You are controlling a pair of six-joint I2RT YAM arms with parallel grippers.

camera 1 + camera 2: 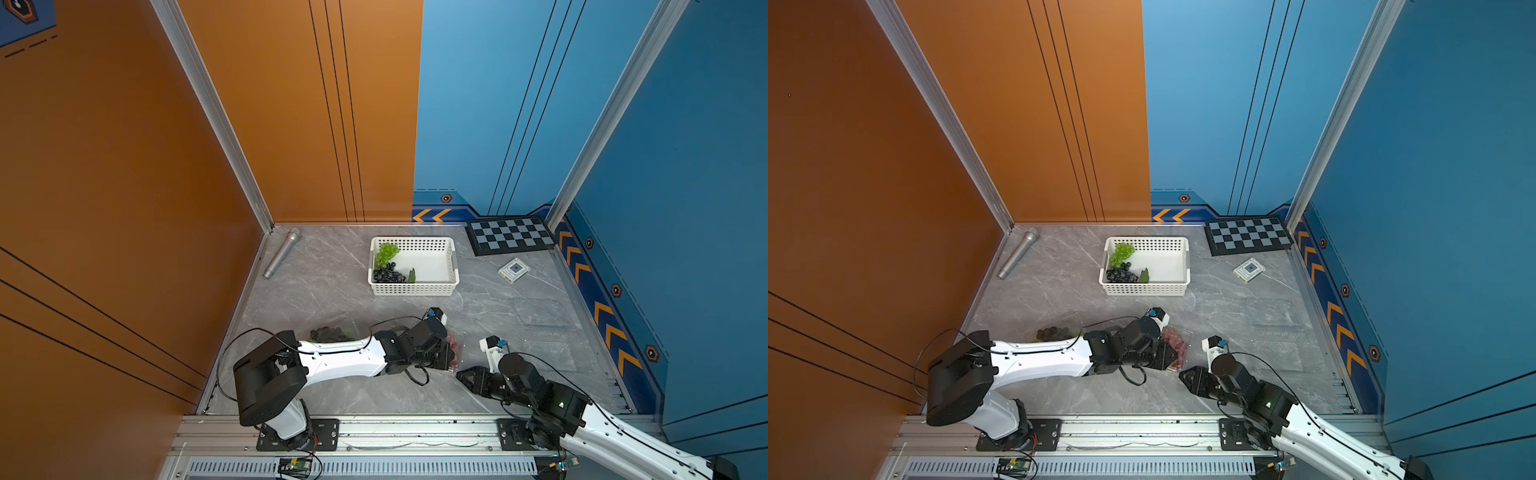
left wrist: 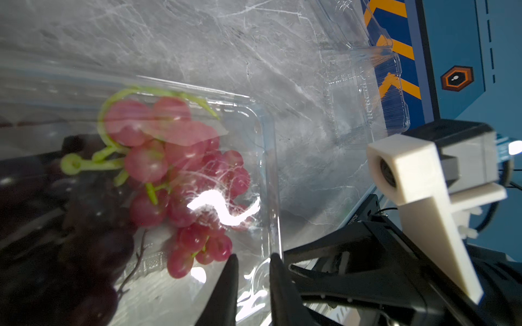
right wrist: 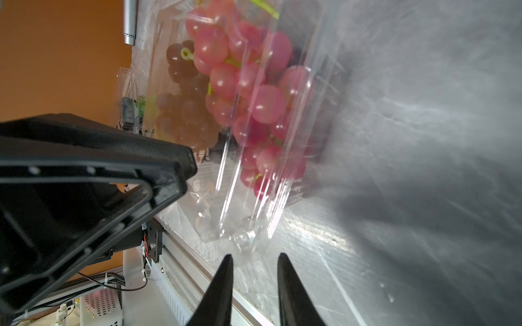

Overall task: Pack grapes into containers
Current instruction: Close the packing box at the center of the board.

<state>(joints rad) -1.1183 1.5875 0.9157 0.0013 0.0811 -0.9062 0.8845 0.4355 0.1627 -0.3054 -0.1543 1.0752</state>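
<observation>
A bunch of pinkish red grapes (image 2: pixel 180 169) lies in a clear container (image 2: pixel 268 169) near the table's front middle, also seen in both top views (image 1: pixel 456 347) (image 1: pixel 1175 340). My left gripper (image 2: pixel 254 256) (image 1: pixel 453 360) is closing on that container's near corner; clear plastic sits between its fingers. My right gripper (image 3: pixel 255 256) (image 1: pixel 460 374) is open just short of the container's corner tab (image 3: pixel 245 248), with only table showing between its fingers. Dark grapes (image 1: pixel 328 333) lie in a second clear container behind the left arm. Green grapes (image 1: pixel 386 251) and dark grapes (image 1: pixel 388 275) are in the white basket.
The white basket (image 1: pixel 451 266) stands at the back middle. Clear clamshell boxes (image 1: pixel 544 316) (image 1: pixel 552 353) lie at the right. A silver microphone (image 1: pixel 282 253), a checkerboard (image 1: pixel 511 240) and a small square box (image 1: pixel 514 270) are near the back walls.
</observation>
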